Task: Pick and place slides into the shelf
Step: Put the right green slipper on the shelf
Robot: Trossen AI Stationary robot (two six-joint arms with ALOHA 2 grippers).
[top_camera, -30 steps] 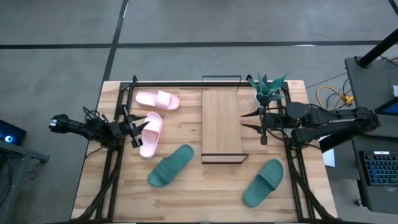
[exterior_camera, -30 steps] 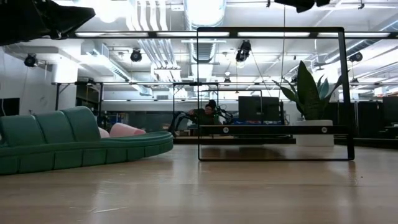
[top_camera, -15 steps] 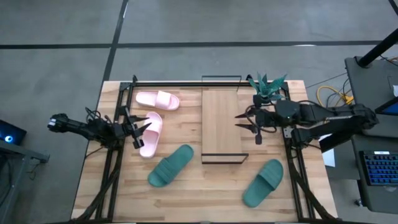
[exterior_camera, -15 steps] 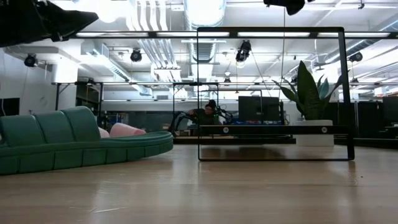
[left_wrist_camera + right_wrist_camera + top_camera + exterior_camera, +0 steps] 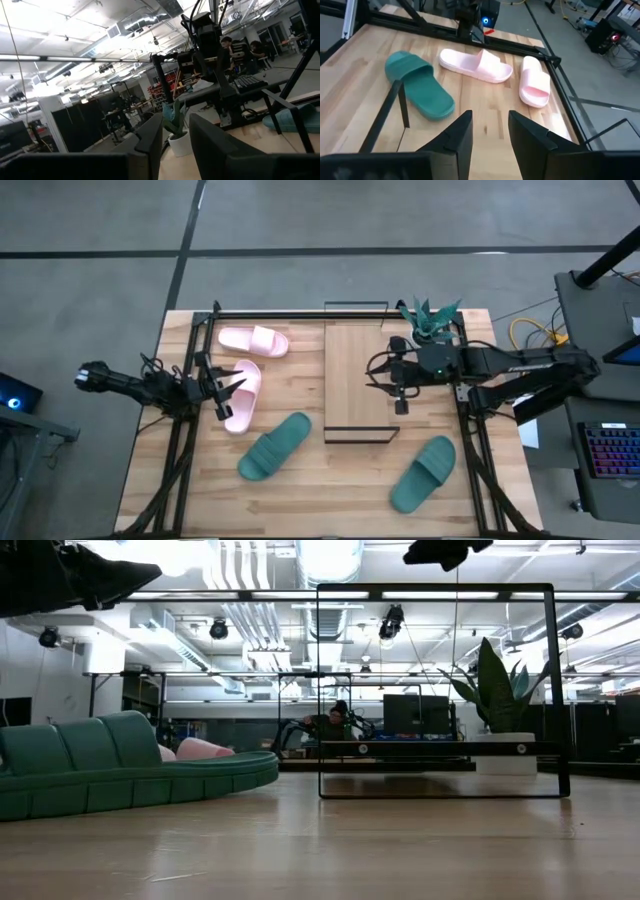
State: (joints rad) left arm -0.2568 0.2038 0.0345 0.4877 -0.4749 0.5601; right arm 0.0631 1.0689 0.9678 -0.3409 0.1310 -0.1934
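Right claw (image 5: 385, 378) hangs over the shelf (image 5: 355, 365), fingers apart, gripping nothing. Your left claw (image 5: 224, 387) is spread too, empty, above a pink slide (image 5: 243, 394). Second pink slide (image 5: 253, 340) lies just beyond it; teal slides (image 5: 275, 446) sit nearer the desk's (image 5: 330, 490) front edge.

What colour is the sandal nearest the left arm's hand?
Pale pink sandal, clearest in the high view, beside the left hand.
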